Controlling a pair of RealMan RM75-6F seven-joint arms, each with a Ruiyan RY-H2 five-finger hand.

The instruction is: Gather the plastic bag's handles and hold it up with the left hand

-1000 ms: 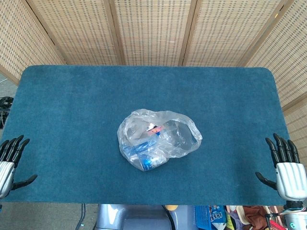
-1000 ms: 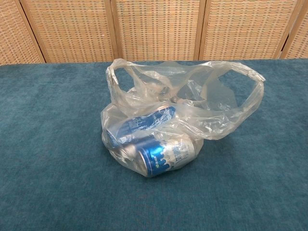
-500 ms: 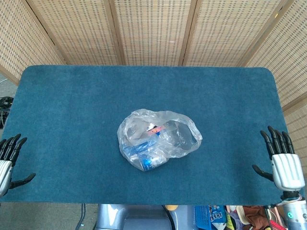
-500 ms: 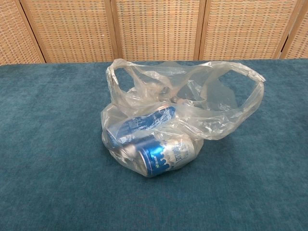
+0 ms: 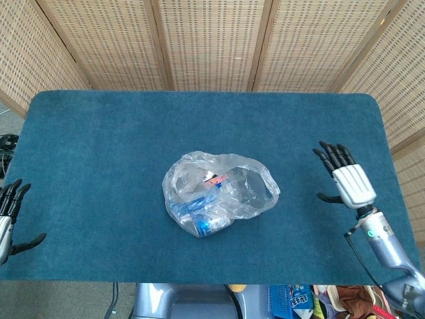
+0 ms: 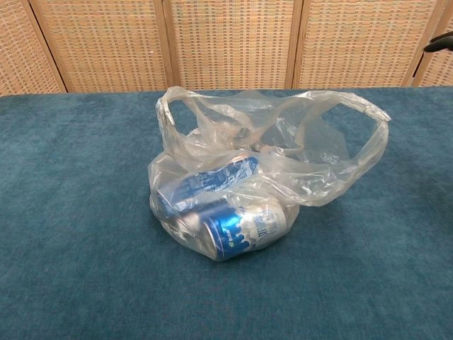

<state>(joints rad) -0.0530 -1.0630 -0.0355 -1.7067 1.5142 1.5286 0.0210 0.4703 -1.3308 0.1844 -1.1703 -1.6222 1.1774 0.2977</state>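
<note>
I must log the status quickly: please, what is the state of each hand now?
Left hand: open, holding nothing, at the table's near left edge.
Right hand: open, fingers spread, holding nothing, apart from the plastic bag.

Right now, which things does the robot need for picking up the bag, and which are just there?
For the job:
plastic bag
bag's handles
left hand, open at the table's edge
right hand, open, out over the table

Just there:
blue cans inside the bag
table
wicker screen behind
</note>
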